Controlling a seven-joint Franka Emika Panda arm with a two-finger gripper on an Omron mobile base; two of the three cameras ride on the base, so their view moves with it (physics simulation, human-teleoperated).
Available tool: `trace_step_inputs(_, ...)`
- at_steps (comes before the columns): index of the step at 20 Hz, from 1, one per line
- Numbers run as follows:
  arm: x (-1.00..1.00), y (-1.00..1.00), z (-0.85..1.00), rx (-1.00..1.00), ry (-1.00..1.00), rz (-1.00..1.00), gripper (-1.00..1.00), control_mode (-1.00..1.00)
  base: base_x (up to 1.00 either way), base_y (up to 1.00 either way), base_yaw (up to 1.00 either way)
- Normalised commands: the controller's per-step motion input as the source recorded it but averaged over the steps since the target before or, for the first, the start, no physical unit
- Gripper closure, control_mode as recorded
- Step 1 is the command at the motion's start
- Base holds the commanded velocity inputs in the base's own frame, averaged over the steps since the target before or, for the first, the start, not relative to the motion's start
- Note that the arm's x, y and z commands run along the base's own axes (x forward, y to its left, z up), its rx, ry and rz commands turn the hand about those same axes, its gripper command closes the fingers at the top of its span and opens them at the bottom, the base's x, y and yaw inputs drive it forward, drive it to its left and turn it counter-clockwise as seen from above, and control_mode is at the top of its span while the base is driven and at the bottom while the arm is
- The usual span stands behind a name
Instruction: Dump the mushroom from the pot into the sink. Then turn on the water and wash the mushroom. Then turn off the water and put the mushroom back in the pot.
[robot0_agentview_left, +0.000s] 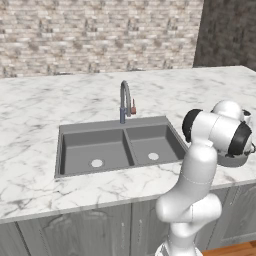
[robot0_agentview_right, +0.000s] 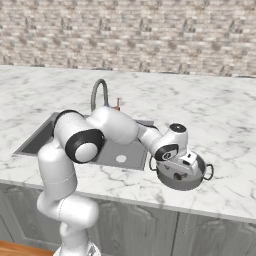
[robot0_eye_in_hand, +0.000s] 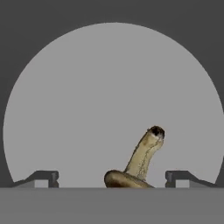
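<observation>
The pot (robot0_agentview_right: 202, 175), dark grey with two loop handles, stands on the counter right of the sink (robot0_agentview_right: 120, 156). My gripper (robot0_agentview_right: 176, 172) reaches down into it from above. In the hand view the pot's flat round bottom (robot0_eye_in_hand: 113, 87) lies close below. The mushroom (robot0_eye_in_hand: 142, 159), tan with a dark stem end, lies on that bottom with its stem pointing up and right. My gripper (robot0_eye_in_hand: 112, 178) is open. Its fingertips (robot0_eye_in_hand: 46, 178) stand wide on either side of the mushroom, apart from it. In the left base view the arm covers most of the pot (robot0_agentview_left: 232, 161).
The double-basin sink (robot0_agentview_left: 117, 147) has a light drain in each basin and a curved faucet (robot0_agentview_left: 125, 100) behind its divider. Marble counter (robot0_agentview_left: 45, 105) spreads around it, with a brick wall behind. The counter's front edge runs just in front of the pot.
</observation>
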Motion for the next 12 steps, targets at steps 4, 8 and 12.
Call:
trace_step_inputs(4,-0.12,0.00,0.18,0.00,-0.02,0.00,-1.00,-1.00,0.00,0.00,0.00)
trace_step_inputs(8,-0.34,0.00,0.49,0.00,-0.14,0.00,-1.00,-1.00,0.00,0.00,0.00)
trace_step_inputs(12,-0.40,0.03,0.52,0.00,-0.11,0.00,-1.00,-1.00,0.00,0.00,0.00)
